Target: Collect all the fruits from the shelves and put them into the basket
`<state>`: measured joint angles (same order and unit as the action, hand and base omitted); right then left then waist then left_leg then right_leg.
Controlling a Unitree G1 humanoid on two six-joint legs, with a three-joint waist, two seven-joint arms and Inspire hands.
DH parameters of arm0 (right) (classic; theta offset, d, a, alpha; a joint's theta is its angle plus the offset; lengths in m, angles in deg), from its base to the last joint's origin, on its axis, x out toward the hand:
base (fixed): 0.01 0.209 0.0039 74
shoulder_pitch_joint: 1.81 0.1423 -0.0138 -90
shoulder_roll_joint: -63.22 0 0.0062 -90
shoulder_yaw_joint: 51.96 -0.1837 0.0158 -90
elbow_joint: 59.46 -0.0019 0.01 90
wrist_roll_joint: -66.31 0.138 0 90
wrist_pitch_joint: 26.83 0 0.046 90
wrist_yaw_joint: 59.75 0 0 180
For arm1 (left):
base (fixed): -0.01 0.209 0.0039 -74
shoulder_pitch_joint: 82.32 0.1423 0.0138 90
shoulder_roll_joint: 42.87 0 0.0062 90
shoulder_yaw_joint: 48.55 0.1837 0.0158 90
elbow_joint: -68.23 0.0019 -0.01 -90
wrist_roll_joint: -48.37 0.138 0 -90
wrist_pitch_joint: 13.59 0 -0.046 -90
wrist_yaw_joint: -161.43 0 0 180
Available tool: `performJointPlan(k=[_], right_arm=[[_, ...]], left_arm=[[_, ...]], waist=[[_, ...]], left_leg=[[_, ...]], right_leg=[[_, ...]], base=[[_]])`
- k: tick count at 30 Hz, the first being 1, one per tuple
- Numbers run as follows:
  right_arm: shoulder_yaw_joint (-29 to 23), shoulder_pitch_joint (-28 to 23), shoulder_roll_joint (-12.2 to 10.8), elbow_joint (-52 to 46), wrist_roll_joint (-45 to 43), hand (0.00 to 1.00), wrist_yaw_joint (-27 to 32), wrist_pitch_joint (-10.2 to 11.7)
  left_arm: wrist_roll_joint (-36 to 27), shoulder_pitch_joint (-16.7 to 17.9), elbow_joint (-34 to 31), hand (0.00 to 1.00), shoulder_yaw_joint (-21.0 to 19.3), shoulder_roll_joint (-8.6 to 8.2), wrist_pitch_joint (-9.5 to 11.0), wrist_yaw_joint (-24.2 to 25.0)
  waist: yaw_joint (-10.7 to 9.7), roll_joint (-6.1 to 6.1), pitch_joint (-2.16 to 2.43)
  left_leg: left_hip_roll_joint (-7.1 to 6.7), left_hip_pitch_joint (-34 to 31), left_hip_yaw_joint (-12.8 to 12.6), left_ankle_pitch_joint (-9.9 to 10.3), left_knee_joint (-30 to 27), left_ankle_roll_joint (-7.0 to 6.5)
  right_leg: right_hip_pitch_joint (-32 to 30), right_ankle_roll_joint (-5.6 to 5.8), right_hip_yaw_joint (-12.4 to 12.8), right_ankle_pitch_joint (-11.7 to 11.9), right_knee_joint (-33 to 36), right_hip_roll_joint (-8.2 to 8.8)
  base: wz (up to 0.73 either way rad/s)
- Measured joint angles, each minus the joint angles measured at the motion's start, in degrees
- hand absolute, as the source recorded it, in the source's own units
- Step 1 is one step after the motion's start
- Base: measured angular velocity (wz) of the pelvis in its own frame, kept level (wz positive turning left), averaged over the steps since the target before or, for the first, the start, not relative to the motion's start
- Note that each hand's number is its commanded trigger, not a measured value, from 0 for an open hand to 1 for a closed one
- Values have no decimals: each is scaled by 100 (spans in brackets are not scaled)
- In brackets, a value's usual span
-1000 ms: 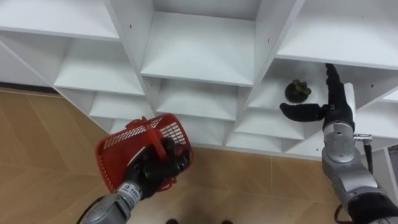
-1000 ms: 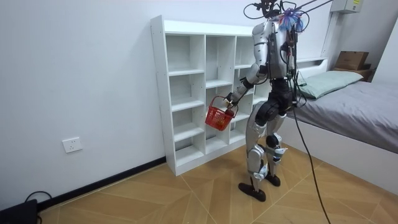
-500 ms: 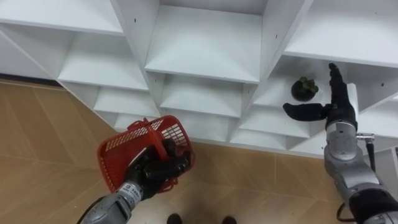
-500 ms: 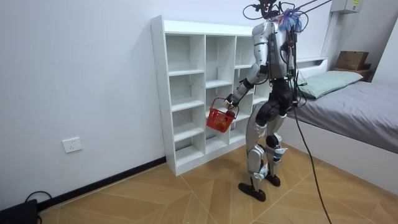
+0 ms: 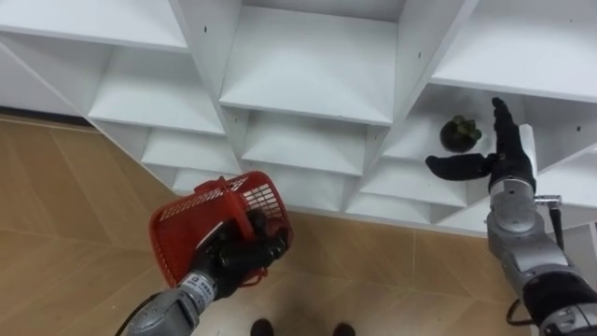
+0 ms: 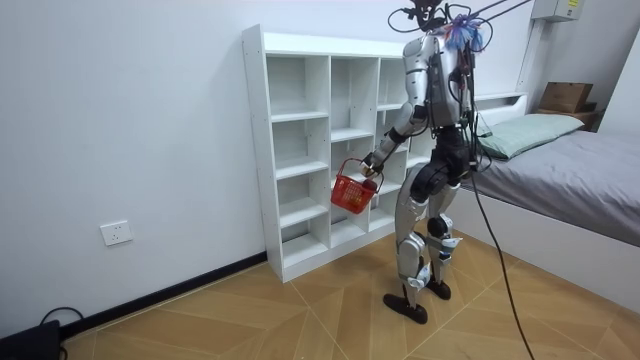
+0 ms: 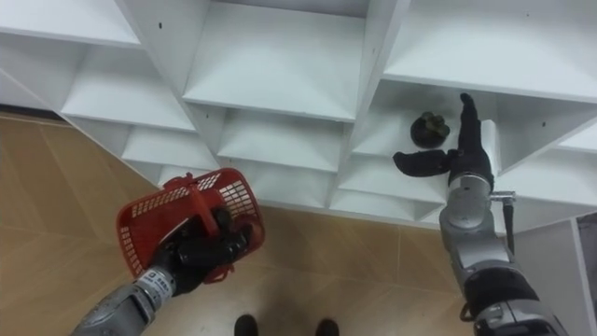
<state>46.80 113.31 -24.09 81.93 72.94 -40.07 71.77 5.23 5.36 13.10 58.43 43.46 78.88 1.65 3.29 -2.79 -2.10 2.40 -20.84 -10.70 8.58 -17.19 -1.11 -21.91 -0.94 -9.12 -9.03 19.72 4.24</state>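
Observation:
A small dark green fruit (image 5: pixel 461 133) (image 7: pixel 429 129) lies on a shelf in the right column of the white closet (image 5: pixel 308 84) (image 6: pixel 320 150). My right hand (image 5: pixel 494 161) (image 7: pixel 455 154) is open just in front of it, fingers pointing up and thumb stretched out below the fruit, not touching it. My left hand (image 5: pixel 235 256) (image 7: pixel 200 250) is shut on the handle of a red plastic basket (image 5: pixel 210 227) (image 7: pixel 177 217) (image 6: pixel 350 190), held low in front of the closet's lower shelves. What lies inside the basket is hidden.
I stand facing the closet's right part on a wooden floor (image 5: pixel 56 224). The other shelves in view hold nothing. A bed (image 6: pixel 570 170) with a green pillow stands at the room view's right, behind me.
The head camera has shifted slightly, so the shelves sit a little higher and further right in the view. My right hand stays by the fruit and the basket hangs much as before.

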Motion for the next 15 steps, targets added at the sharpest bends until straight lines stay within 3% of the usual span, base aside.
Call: performJointPlan(k=[5,15], right_arm=[[119,115,55,-7,271,0,-112,-128],[377,185,164,22,475,0,-351,-242]], left_arm=[[-11,-87,-2,100,11,25,0,-7],[-28,-135,1,100,224,140,0,-9]], waist=[[13,-67,-37],[15,-103,-59]], left_leg=[[-13,-114,0,-6,-22,-7],[-27,-200,9,-19,-90,-28]], right_leg=[[-160,-10,21,-36,129,21],[-226,-12,-30,-52,211,65]], base=[[0],[2]])
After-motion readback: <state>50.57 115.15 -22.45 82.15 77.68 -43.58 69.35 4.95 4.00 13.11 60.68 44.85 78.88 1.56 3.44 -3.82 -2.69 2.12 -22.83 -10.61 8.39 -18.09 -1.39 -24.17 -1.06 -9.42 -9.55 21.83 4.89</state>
